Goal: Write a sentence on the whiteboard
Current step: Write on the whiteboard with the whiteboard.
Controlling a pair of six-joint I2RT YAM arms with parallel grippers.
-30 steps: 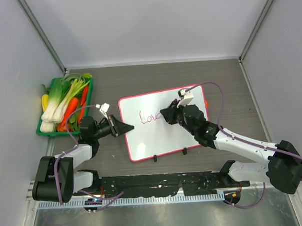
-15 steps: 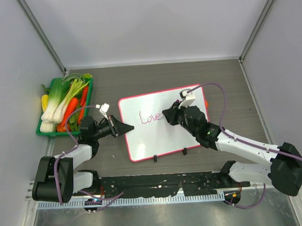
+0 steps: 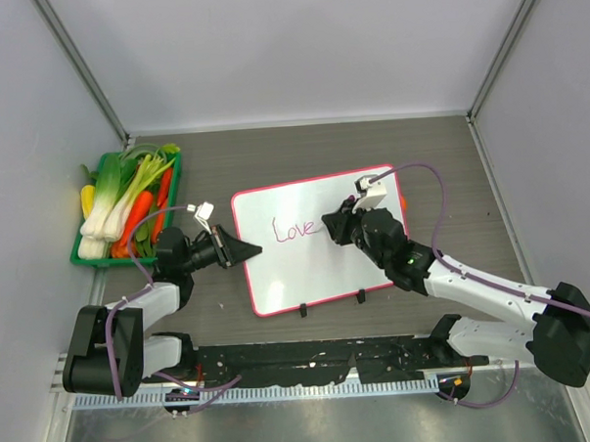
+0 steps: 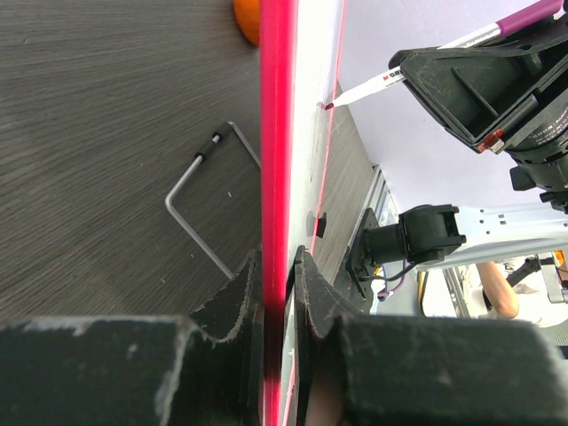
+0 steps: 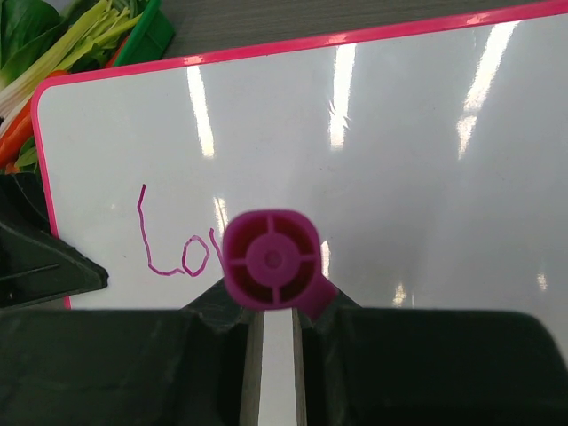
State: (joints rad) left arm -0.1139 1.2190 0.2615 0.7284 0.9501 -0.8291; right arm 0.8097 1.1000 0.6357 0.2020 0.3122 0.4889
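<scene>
- Whiteboard (image 3: 322, 274) upright on table (image 3: 439, 156), "Love" (image 3: 293, 229) written in pink.
- Left hand (image 3: 249, 250) clamps its left edge.
- Right hand (image 3: 327, 226) grips marker (image 5: 271, 259), tip on board.

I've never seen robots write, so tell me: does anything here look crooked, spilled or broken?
Nothing spilled or broken. The whiteboard stands crooked on the table, its edges slanted against the table's, while the left hand pinches its left rim. A small orange thing peeks out at its right edge.
</scene>
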